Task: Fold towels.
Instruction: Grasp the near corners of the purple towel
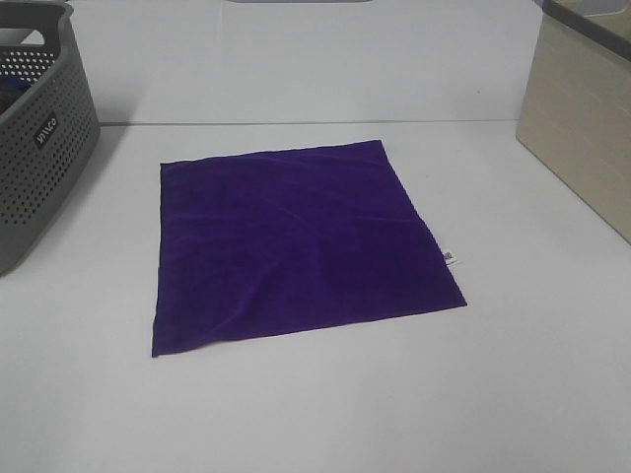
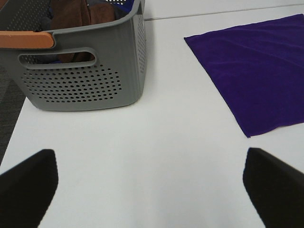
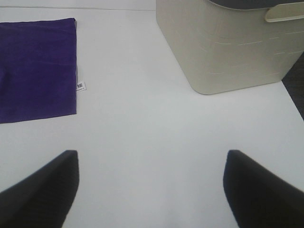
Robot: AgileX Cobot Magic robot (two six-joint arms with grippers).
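Towel (image 1: 296, 246), deep purple and square, lies spread flat near the middle of the white worktop (image 1: 345, 414), with 1 small white tag (image 1: 449, 259) on its right edge in the high view. A grey perforated basket (image 1: 39, 138) stands apart on its left, a beige bin (image 1: 582, 128) on its right. The left tool (image 2: 152, 183) hangs over the worktop near the basket, fingers spread wide, gripping nothing. The right tool (image 3: 152, 187) hangs near the tagged edge, likewise spread and empty.
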